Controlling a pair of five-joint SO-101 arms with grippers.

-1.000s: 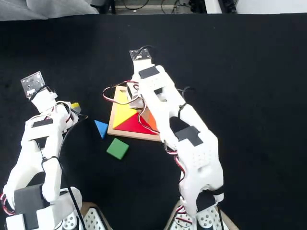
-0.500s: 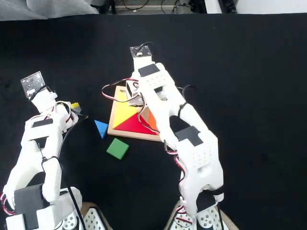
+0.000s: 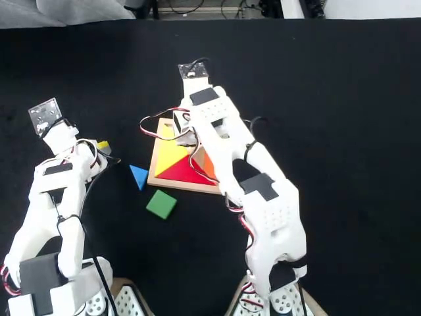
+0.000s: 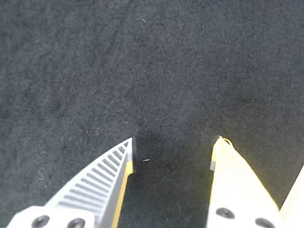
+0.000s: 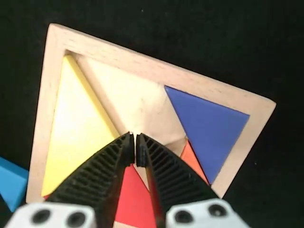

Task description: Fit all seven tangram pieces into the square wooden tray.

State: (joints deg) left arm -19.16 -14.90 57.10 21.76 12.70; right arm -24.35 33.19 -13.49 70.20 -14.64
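The square wooden tray (image 5: 156, 72) holds a large yellow triangle (image 5: 76, 128), a red triangle (image 5: 130, 194), a dark blue triangle (image 5: 206, 126) and a small orange triangle (image 5: 192, 159); bare wood shows between them. My right gripper (image 5: 133, 139) hangs shut over the tray's middle with nothing in it. In the high view the right arm (image 3: 223, 141) covers much of the tray (image 3: 177, 184). My left gripper (image 4: 173, 145) is open over bare black cloth, left of the tray. The small yellow bit beside the left arm (image 3: 62, 171) is my left gripper's own finger.
A light blue triangle (image 3: 139, 176) and a green square (image 3: 161, 204) lie on the black cloth just left of and below the tray. The light blue triangle's corner (image 5: 9, 187) shows beside the tray. The far and right parts of the table are open cloth.
The right arm's wrist rose slightly over the tray, then held still. The left arm and loose pieces have not moved.
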